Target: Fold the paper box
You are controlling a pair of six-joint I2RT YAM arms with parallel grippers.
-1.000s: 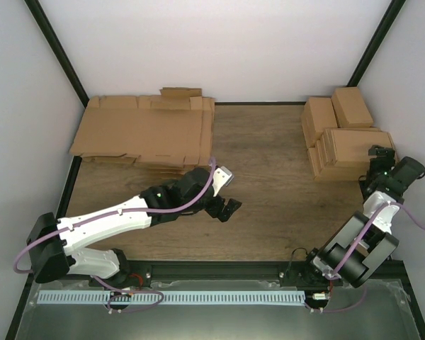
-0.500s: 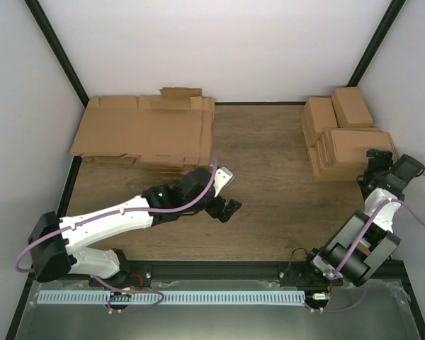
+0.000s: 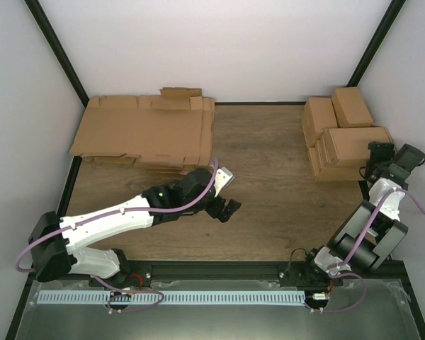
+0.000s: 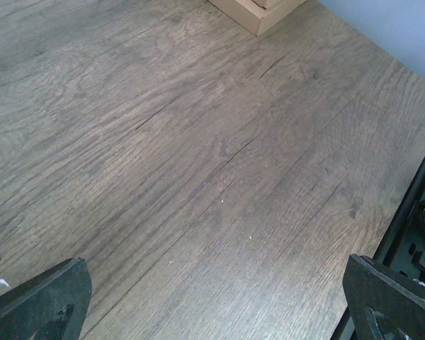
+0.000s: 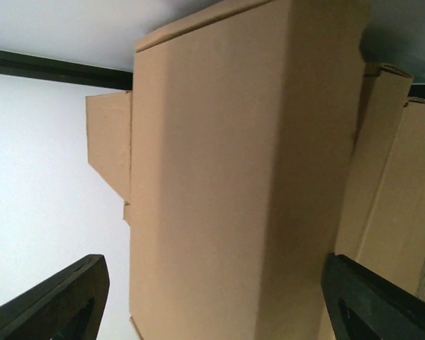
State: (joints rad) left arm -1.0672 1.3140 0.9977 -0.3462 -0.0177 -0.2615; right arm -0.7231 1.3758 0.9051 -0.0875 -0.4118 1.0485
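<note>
My right claw is spread wide, straddling the closed brown cardboard paper box lying on the stack of finished brown boxes; contact unclear. My left claw is wide, empty, well left of that stack. Risk: I snag it pulling back and the box slides off.

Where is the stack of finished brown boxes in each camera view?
Top external: the stack of finished boxes sits at the far right of the table, near the back.
Left wrist: only a corner shows, at the top edge.
Right wrist: it fills the middle of the picture.
Shared landmark: the pale enclosure wall.
</note>
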